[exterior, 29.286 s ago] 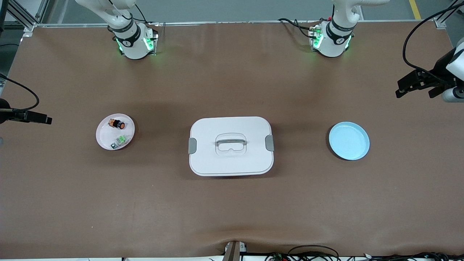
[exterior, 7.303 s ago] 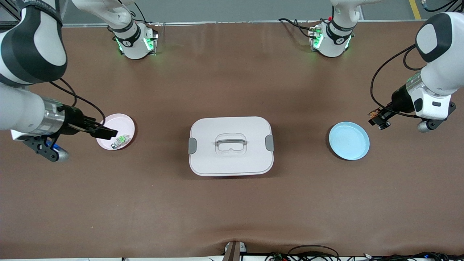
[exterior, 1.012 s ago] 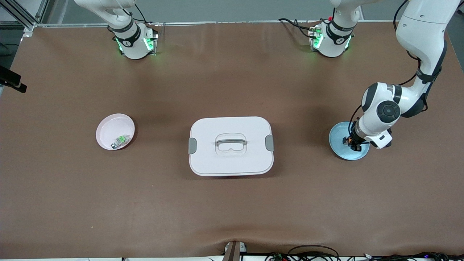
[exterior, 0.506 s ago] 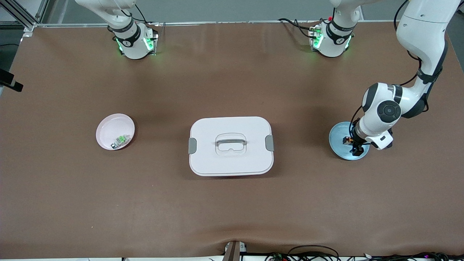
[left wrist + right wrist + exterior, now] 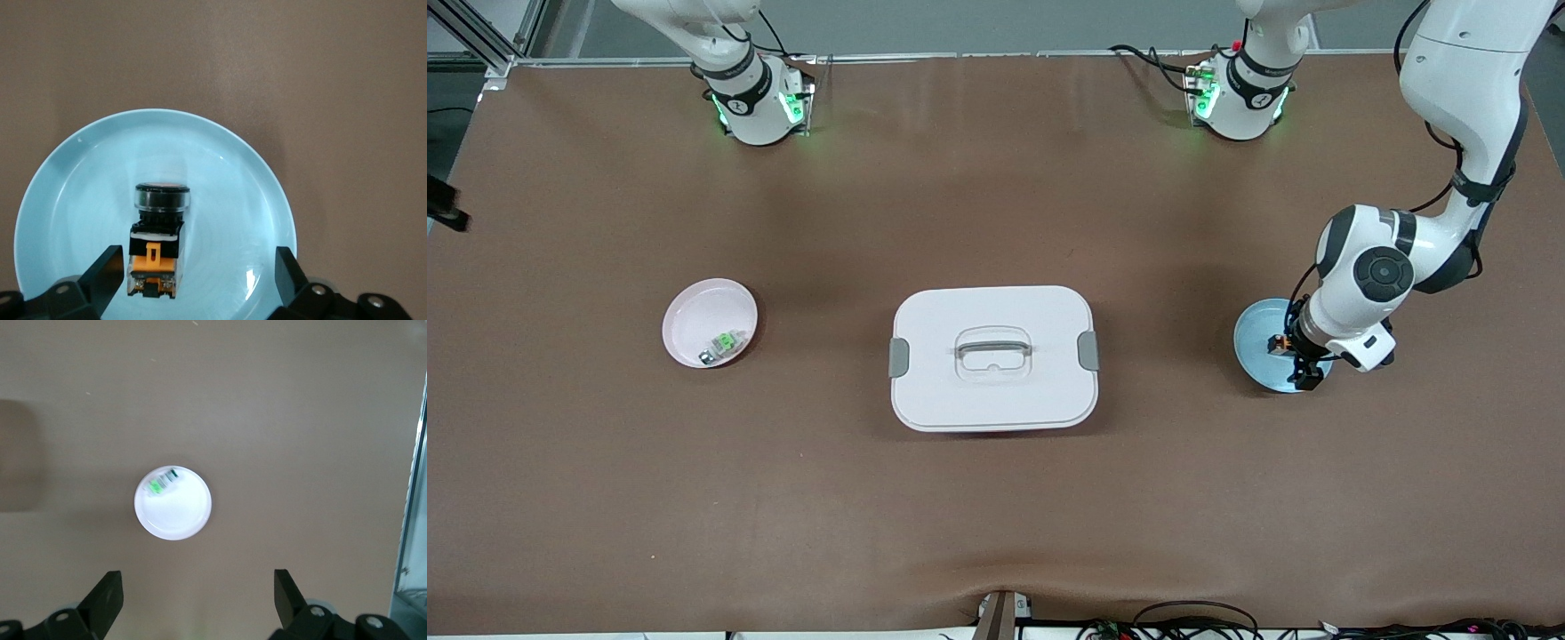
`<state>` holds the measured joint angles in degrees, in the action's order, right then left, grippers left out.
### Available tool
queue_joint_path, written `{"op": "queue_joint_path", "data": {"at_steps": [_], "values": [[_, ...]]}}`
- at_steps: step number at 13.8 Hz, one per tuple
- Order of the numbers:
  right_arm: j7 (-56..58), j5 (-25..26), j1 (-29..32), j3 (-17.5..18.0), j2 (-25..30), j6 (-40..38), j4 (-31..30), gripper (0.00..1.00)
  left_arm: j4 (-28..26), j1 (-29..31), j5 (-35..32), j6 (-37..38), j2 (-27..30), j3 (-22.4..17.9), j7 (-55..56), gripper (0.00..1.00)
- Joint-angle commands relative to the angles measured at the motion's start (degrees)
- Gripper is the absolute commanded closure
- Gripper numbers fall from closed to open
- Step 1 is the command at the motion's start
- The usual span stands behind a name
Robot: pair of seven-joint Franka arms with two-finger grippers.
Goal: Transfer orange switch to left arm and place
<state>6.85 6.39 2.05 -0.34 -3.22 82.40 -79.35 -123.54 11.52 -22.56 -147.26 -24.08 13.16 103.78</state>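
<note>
Two plates and one box sit in a row across the brown table (image 5: 996, 498). Starting at the right arm's end: the right gripper (image 5: 193, 597) hangs high over that end, well above the pink plate (image 5: 710, 323), its jaws wide apart with nothing between them; only a dark tip of it shows at the front view's edge. The right arm is drawing back. In the pink plate, against the rim nearest the front camera, lies the green-and-silver switch (image 5: 723, 344); the right wrist view shows the same plate as a pale disc with the green part at its rim.

Mid-table stands the box (image 5: 993, 358), white, lid on, clear handle on top and grey clips at both ends. It is well apart from both plates.

Toward the left arm's end lies the blue plate (image 5: 1254, 342). The orange switch (image 5: 157, 239) rests on its side in the plate, round black cap pointing away from the wrist camera, orange-and-black body toward it. The left gripper (image 5: 193, 273) is low over the plate, jaws spread wide. One finger (image 5: 107, 273) stands just beside the switch body, the other well clear of it; neither clamps the switch. In the front view the left arm's wrist covers part of the plate.
</note>
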Motion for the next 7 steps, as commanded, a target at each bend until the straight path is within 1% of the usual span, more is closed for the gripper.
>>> {"op": "queue_joint_path", "data": {"at_steps": [1, 2, 5, 7], "values": [[1.23, -11.91, 7.22, -1.41, 1.2, -1.35, -0.54, 0.0, 0.49, -0.1, -1.52, 0.31, 0.17, 0.11, 2.48, 0.0], [1.67, -20.11, 11.36, -1.94, 1.29, -2.41, -0.54, 0.0, 0.84, -0.18, -1.52, 0.4, 0.17, 0.11, 2.57, 0.0], [1.5, -17.74, 10.79, -1.59, 1.29, -2.07, -0.54, 0.0, 1.99, -0.63, -1.61, 1.01, 0.17, 0.2, 4.41, 0.0], [1.58, -17.73, 10.87, -1.68, 1.29, -2.16, -0.54, 0.0, 3.74, -0.88, -1.61, 3.9, 0.17, 0.29, 5.2, 0.0]]}}
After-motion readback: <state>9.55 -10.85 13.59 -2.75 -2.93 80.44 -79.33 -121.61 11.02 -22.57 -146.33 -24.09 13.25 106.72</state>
